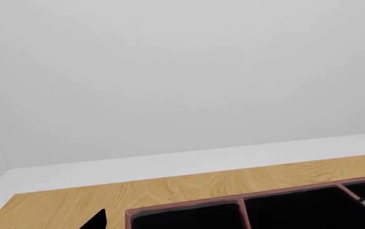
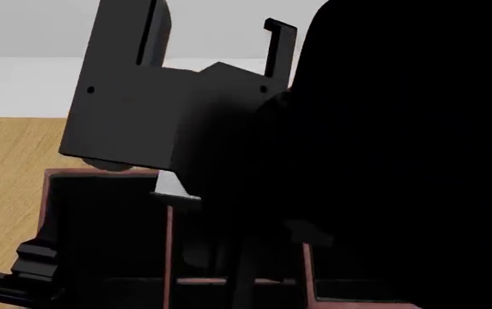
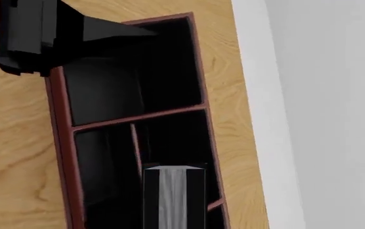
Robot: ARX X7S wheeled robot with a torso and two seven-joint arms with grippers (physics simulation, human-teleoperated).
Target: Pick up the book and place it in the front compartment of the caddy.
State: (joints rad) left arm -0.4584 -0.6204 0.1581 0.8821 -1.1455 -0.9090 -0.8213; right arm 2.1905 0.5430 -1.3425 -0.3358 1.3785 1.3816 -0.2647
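Note:
The red-brown caddy point(image 3: 58, 124) lies on the wooden table, black inside, split by thin red dividers. The black book point(image 3: 172, 200), white page edges showing, stands on end at my right gripper's jaws, over the middle column, on the wall side of the crossbar point(image 3: 134, 143). No right fingers show, and whether the book rests on the caddy's floor cannot be told. My left gripper point(image 3: 36, 38) hovers at one end of the caddy with nothing in it. In the left wrist view one fingertip point(image 1: 96, 220) sits just beside the caddy rim point(image 1: 189, 205).
My right arm point(image 2: 383, 161) blocks most of the head view, leaving parts of the caddy, the table and the wall, and my left gripper point(image 2: 22, 270). The wooden table point(image 3: 16, 167) ends in a white strip point(image 3: 258, 95) before the pale wall.

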